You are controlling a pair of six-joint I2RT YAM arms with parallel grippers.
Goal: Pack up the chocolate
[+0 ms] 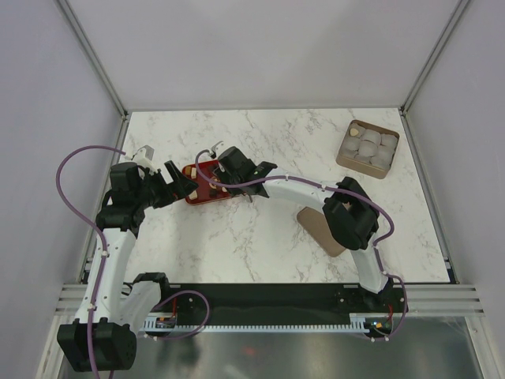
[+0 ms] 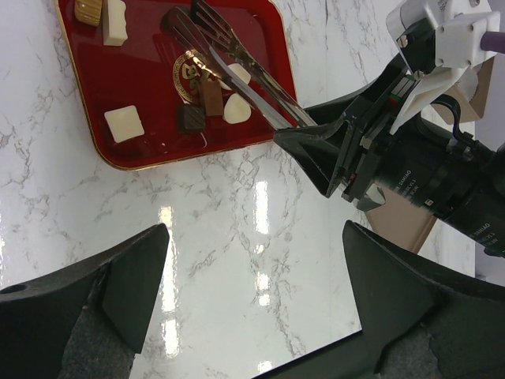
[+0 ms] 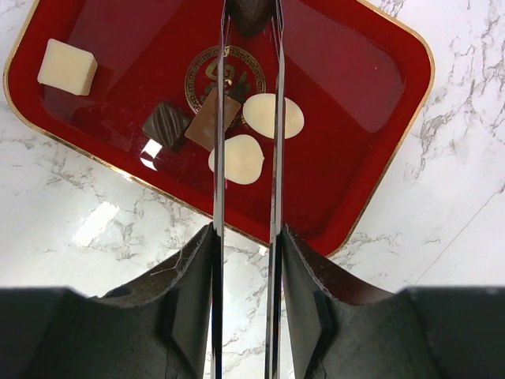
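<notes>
Grips metal tongs (image 3: 219,158) in the right gripper (image 3: 246,257), fingers clenched on both blades from outside. Extends the tongs over a red tray (image 3: 355,95) on the marble table (image 1: 276,134). Brackets a dark piece (image 3: 251,11) between the tong tips at the tray's far end; cannot tell whether pinched. Shows the other chocolate (image 3: 273,115) loose on the tray: two cream ovals, a brown square and a ridged dark piece clustered by the centre emblem, one cream block apart near a corner, two more pieces at another corner. Holds the left gripper (image 2: 254,237) released, jaws wide, above bare marble just beside the tray. At the table's far right corner, well apart: a box (image 1: 342,151) of paper cups. Beside the right arm: a flat brown lid (image 1: 316,225).
</notes>
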